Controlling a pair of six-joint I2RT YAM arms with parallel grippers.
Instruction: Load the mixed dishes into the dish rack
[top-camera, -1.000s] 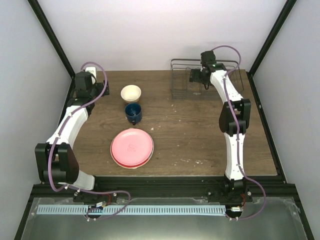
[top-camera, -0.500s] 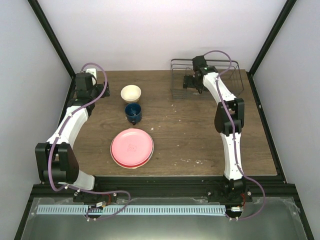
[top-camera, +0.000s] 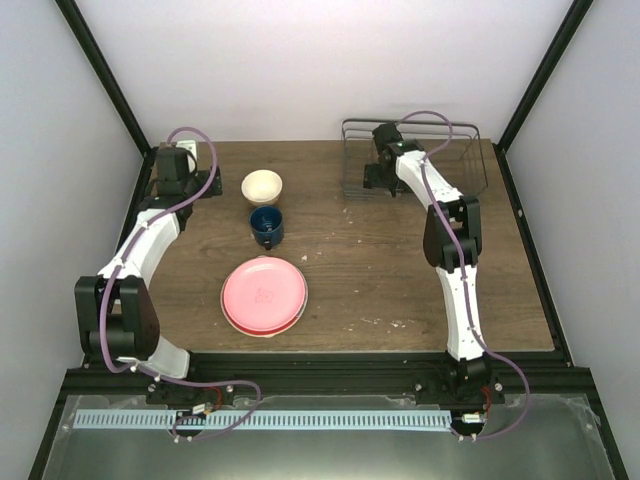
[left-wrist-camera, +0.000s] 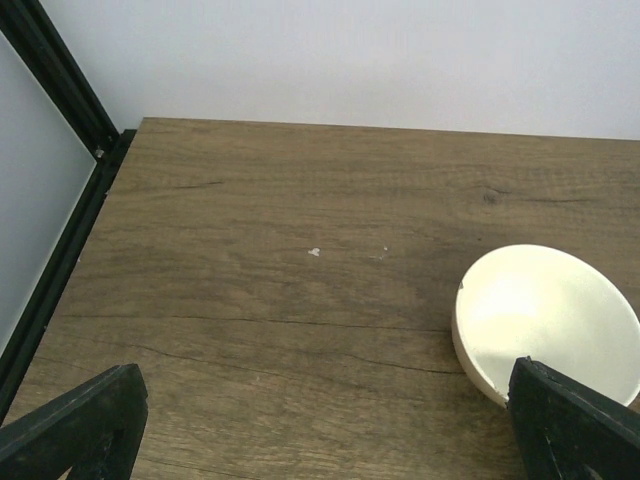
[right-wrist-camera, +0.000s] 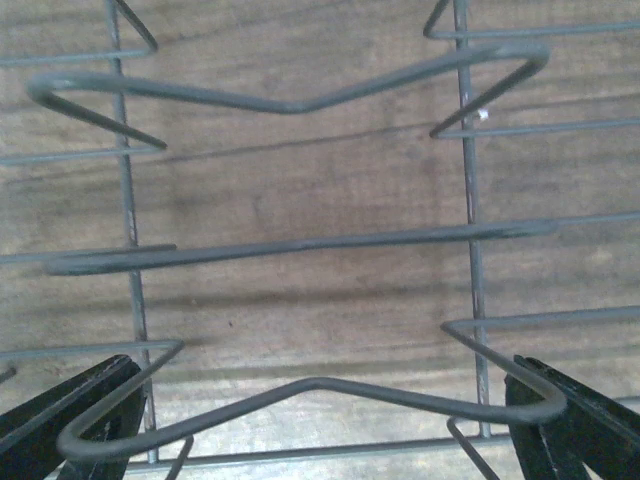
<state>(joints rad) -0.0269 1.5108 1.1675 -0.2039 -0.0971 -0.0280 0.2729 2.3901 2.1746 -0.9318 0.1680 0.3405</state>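
A dark wood-grain table (top-camera: 400, 270) forms the floor of a booth with pale walls (top-camera: 320, 60) and black frame posts (top-camera: 100, 70) rising at the corners. A few white specks (top-camera: 392, 322) lie on the boards toward the front. The rack (top-camera: 470, 150) stands at the table's far right corner. All the dishes lie outside it, on the left half. The cream bowl (top-camera: 262, 186) sits upright near the back, and the dark blue mug (top-camera: 266, 226) is just in front of it, almost touching. Nearer the front, the pink plate (top-camera: 264, 291) tops a stack. A rim of another plate shows under its near edge, too little to tell which.

The left arm stretches along the left side to the far corner, its wrist turned toward the right. The left end effector (top-camera: 210, 183) hovers high just left of the bowl, spread wide and holding nothing. In the wrist view the bowl lies beside its right fingertip (left-wrist-camera: 570, 425).

The right arm rises from its base, bends at a raised elbow and leans left over the rack's left part. The right end effector (top-camera: 376, 178) points down into the rack, also spread wide, with wire dividers and bare wood between its fingers and no grip on any of them
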